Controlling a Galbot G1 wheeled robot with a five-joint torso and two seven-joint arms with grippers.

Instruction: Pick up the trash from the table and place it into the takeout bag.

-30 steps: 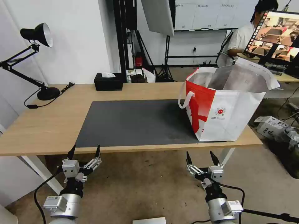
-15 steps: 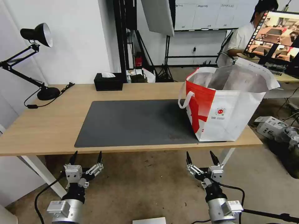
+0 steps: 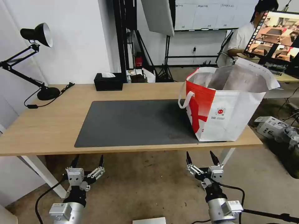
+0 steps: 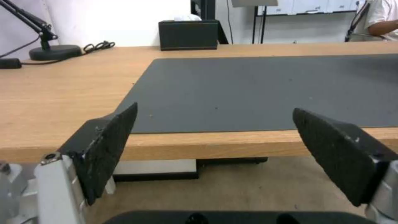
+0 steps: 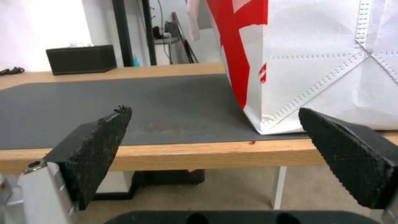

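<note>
The takeout bag (image 3: pixel 224 115), white and red with a foil lining, stands open at the right end of the table (image 3: pixel 46 124), partly on the dark grey mat (image 3: pixel 134 121). The trash is out of view; the mat's surface is bare. My left gripper (image 3: pixel 88 159) hangs open below the table's front edge, ahead of the mat's left corner. In the left wrist view the left gripper (image 4: pixel 214 110) faces the table (image 4: pixel 62 93) edge and mat (image 4: pixel 269 90). My right gripper (image 3: pixel 199 155) is open too, below the front edge near the bag. The right wrist view shows the right gripper (image 5: pixel 214 110) facing the bag (image 5: pixel 323 62).
A black tissue box (image 3: pixel 108 82) sits at the table's back edge. A black desk lamp (image 3: pixel 48 93) with its cable stands at the back left. A white box (image 3: pixel 269 126) lies on the floor to the right. White table legs (image 3: pixel 227 155) stand under the top.
My left gripper has sunk a little lower and drifted slightly right, away from the table edge. The right gripper and the bag have stayed put.
</note>
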